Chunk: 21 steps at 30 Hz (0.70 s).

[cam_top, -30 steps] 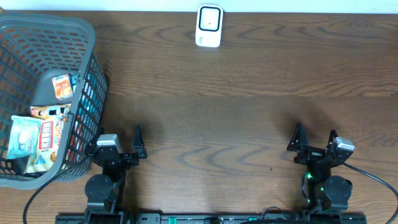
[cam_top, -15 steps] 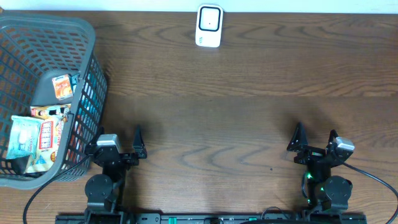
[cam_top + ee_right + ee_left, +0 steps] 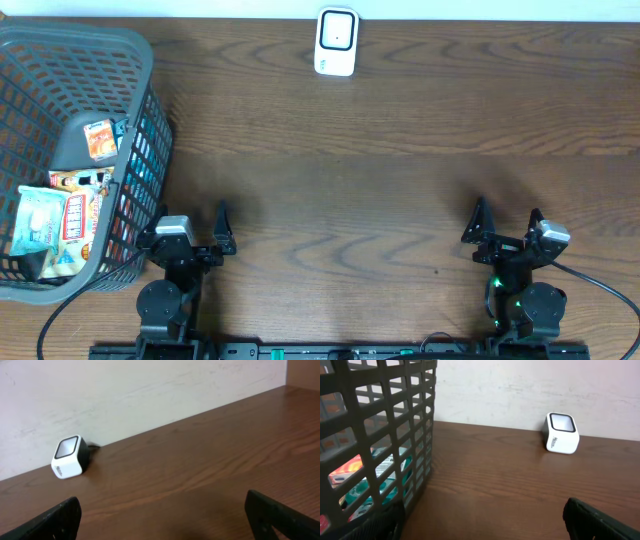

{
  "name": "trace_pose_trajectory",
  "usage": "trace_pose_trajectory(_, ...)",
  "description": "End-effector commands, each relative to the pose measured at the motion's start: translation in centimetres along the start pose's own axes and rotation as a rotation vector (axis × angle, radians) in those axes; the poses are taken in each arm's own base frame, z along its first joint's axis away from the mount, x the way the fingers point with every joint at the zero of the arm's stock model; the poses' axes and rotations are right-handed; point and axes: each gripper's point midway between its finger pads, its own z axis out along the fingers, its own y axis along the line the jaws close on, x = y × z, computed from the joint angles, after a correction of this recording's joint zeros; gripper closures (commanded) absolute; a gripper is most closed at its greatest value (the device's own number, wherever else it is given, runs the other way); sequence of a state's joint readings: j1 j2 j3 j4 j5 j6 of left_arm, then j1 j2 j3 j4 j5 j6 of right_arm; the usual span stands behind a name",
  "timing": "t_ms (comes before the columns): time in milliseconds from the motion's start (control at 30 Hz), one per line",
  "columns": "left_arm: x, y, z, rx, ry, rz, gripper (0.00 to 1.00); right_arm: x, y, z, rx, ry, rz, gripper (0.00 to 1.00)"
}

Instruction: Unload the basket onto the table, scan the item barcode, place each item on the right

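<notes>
Both claws are spread wide and empty: left gripper (image 3: pixel 190 228) just beside the basket (image 3: pixel 80 35), right gripper (image 3: pixel 508 225) at the near edge. The scanner (image 3: pixel 336 42) sits at the far edge, long axis running away from the arms, window angled up. Packets (image 3: pixel 40 222) lie in the basket.

Left pincer (image 3: pixel 190 218), right pincer (image 3: pixel 507 215) black; grey wrist caps (image 3: pixel 174 228); green lights (image 3: pixel 497 284) right base.
</notes>
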<state>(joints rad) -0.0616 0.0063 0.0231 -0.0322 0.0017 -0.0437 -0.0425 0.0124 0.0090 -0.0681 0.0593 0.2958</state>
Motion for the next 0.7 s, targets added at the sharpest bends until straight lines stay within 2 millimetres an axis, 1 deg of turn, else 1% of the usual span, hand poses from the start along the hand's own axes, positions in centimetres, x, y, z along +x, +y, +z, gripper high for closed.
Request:
trace_pose_trajectory(0, 1.5, -0.6, 0.1, 0.041, 0.045, 0.017, 0.02, 0.1, 0.1, 0.0, -0.005, 0.001, 0.002, 0.01)
trace_pose_trajectory(133, 0.9, -4.7, -0.5, 0.281, 0.028, 0.016, 0.02, 0.1, 0.1, 0.0, -0.005, 0.001, 0.002, 0.01)
trace_pose_trajectory(267, 0.5, -6.2, -1.1, 0.370, 0.031, -0.013, 0.02, 0.1, 0.1, 0.0, -0.006, 0.001, 0.002, 0.01)
trace_pose_trajectory(367, -0.6, -7.5, -1.9, 0.451, 0.014, -0.009, 0.02, 0.1, 0.1, 0.0, -0.005, 0.001, 0.002, 0.01)
trace_pose_trajectory(533, -3.5, -8.1, -2.7, 0.477, -0.038, -0.003, 0.02, 0.1, 0.1, 0.0, -0.005, 0.001, 0.002, 0.01)
trace_pose_trajectory(667, -7.0, -8.3, -3.2, 0.466, -0.073, 0.003, 0.02, 0.1, 0.1, 0.0, -0.005, 0.001, 0.002, 0.01)
